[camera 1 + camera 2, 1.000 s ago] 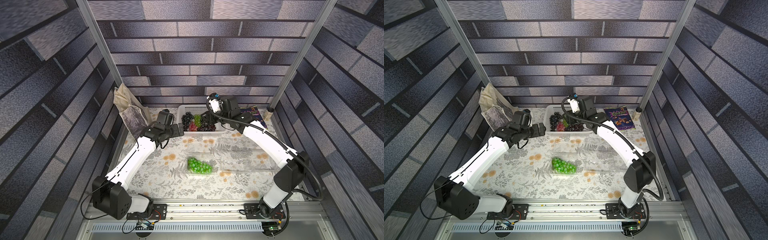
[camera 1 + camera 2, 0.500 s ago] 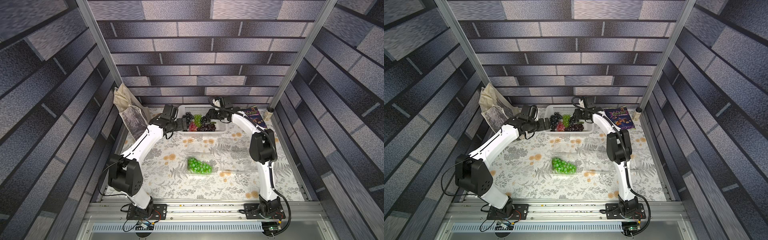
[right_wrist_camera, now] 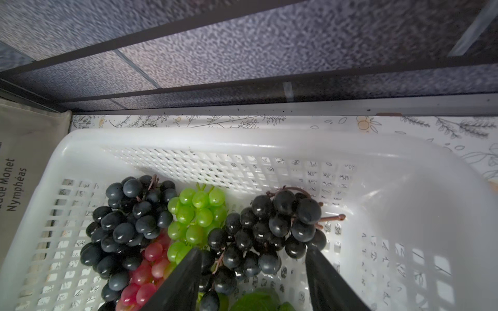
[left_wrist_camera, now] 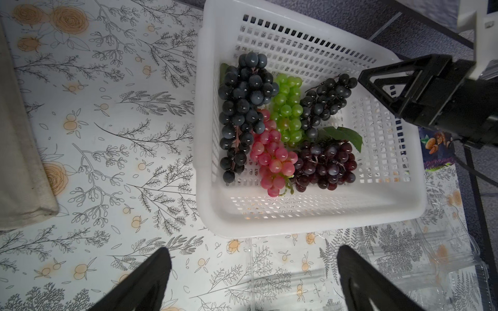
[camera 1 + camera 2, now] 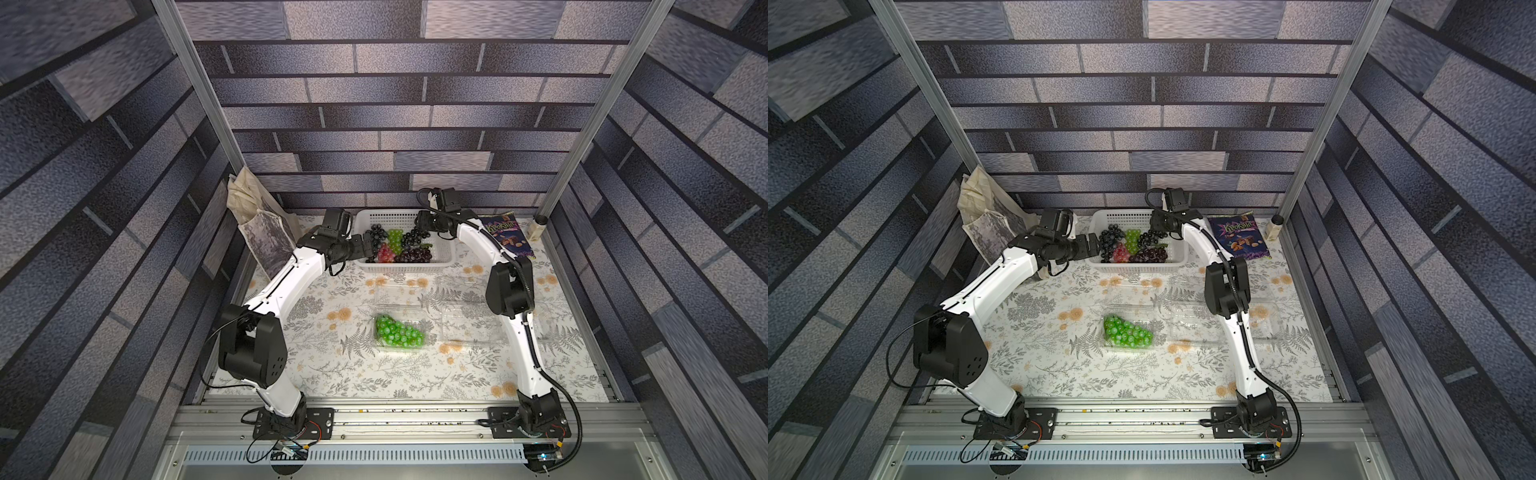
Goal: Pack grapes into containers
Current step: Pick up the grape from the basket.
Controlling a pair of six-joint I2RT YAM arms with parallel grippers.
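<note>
Right wrist view: right gripper (image 3: 253,272), jaws apart, straddles black grapes (image 3: 280,215) inside the basket (image 3: 242,140); top views: left gripper (image 4: 253,282) hangs wide open just outside it. Picking step, I judge: next, close gently, lift clear of the basket wall, toward an empty box (image 5: 465,328).

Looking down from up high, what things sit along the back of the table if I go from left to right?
In a top view: cloth bag → white basket → purple snack packet → small jar.
</note>
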